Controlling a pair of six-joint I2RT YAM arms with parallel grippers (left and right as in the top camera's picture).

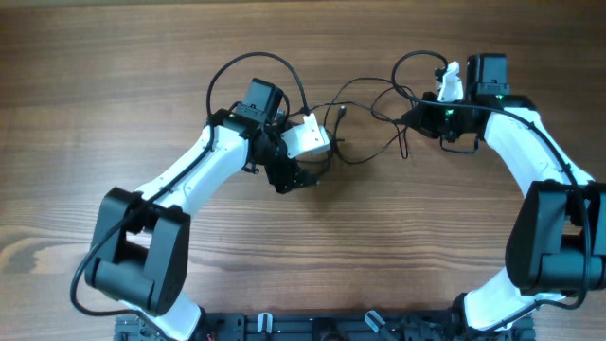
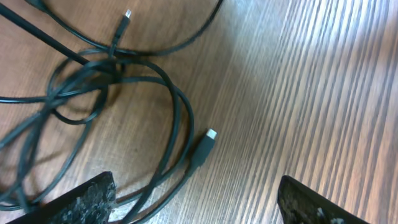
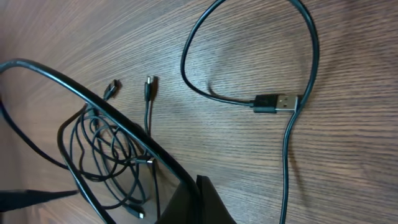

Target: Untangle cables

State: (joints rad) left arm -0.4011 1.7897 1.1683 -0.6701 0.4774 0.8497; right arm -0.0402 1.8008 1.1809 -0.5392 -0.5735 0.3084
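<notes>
The cables (image 1: pixel 365 118) are thin black wires lying tangled on the wooden table between my two arms. My left gripper (image 1: pixel 295 176) stands open over the left side of the tangle. In the left wrist view its fingers (image 2: pixel 87 199) are far apart, with loops (image 2: pixel 118 87) beyond them and strands running past the left finger. A small plug (image 2: pixel 205 146) lies loose ahead. My right gripper (image 3: pixel 208 202) is shut on one black cable (image 3: pixel 93 93), which arcs up and away to the left. A USB plug (image 3: pixel 277 102) rests on the wood, and the knot of cables (image 3: pixel 106 162) shows at lower left.
Bare wooden table (image 1: pixel 379 246) surrounds the tangle. A thicker arm cable (image 1: pixel 246 66) loops above the left wrist. Both arm bases (image 1: pixel 142 256) stand near the front edge.
</notes>
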